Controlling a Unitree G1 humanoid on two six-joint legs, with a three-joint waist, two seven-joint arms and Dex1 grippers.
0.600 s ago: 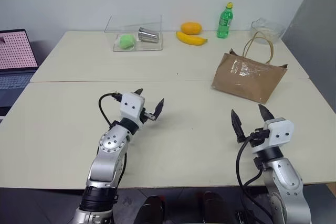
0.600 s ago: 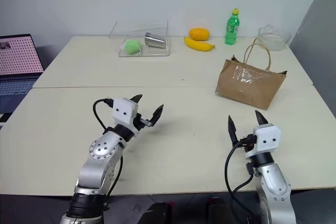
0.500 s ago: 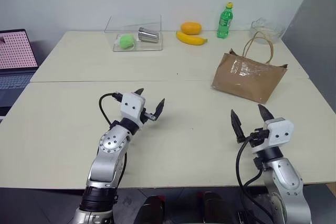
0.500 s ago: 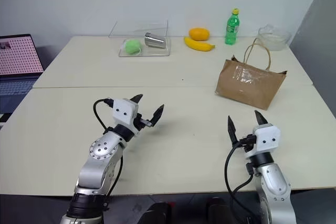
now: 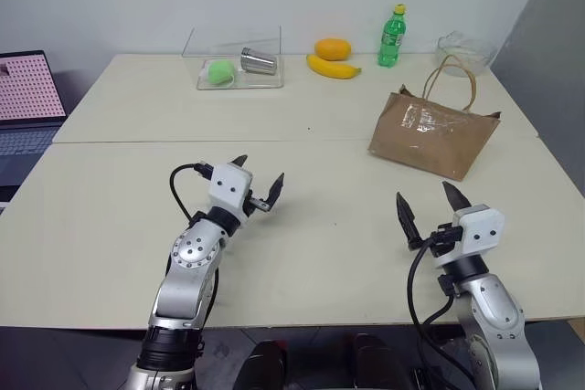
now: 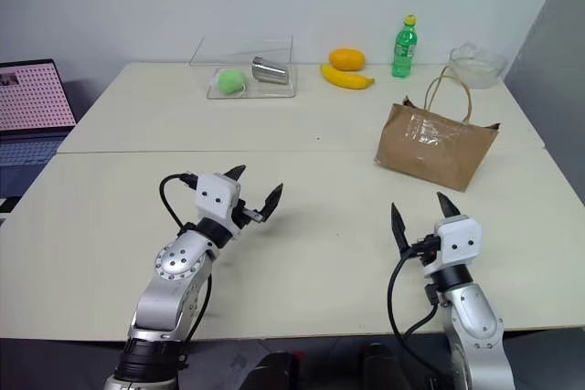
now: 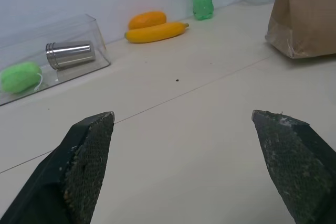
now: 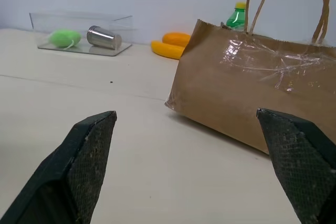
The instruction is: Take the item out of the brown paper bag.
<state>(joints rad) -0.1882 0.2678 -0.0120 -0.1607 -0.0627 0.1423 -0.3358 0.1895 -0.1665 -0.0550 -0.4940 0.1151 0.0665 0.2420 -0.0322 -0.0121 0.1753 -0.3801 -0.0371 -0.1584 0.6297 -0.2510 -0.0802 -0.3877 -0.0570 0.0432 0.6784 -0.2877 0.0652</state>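
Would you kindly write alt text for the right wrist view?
A crinkled brown paper bag with loop handles stands on the table, beyond the open right gripper. Behind sit a clear box with a green ball and metal cup.

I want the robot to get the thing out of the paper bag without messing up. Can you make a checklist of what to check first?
1. Right gripper open and empty: ok.
2. Left gripper open and empty: ok.
3. Brown paper bag standing upright on the table, ahead of the right gripper: ok.
4. Bare table between right gripper and bag: ok.
5. Bag handles sticking up, reachable: ok.
6. Item visible inside the bag: cannot tell.
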